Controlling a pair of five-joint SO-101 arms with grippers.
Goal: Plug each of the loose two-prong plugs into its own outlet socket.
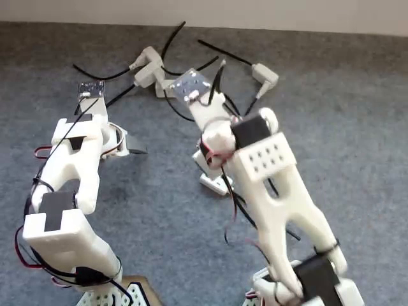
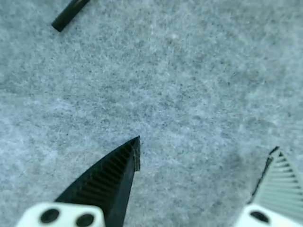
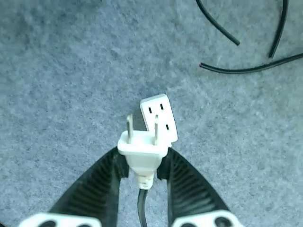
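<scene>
My right gripper (image 3: 142, 158) is shut on a white two-prong plug (image 3: 141, 152), whose prongs point away from the wrist. A white outlet block (image 3: 159, 118) lies on the grey carpet just past the prongs, slots facing up, partly behind one prong. From above, that outlet block (image 1: 213, 183) lies under the right arm's wrist. My left gripper (image 2: 206, 158) hangs open over bare carpet with nothing between its fingers (image 2: 124, 165); in the high view the left gripper (image 1: 131, 148) is left of the outlet. Another white plug (image 1: 264, 75) with a black cord lies farther back.
A cluster of white plug or socket pieces (image 1: 150, 69) with black cords (image 1: 175, 35) lies at the back centre. More cords (image 3: 246, 68) cross the carpet beyond the outlet block. A cord end (image 2: 70, 14) lies ahead of the left gripper.
</scene>
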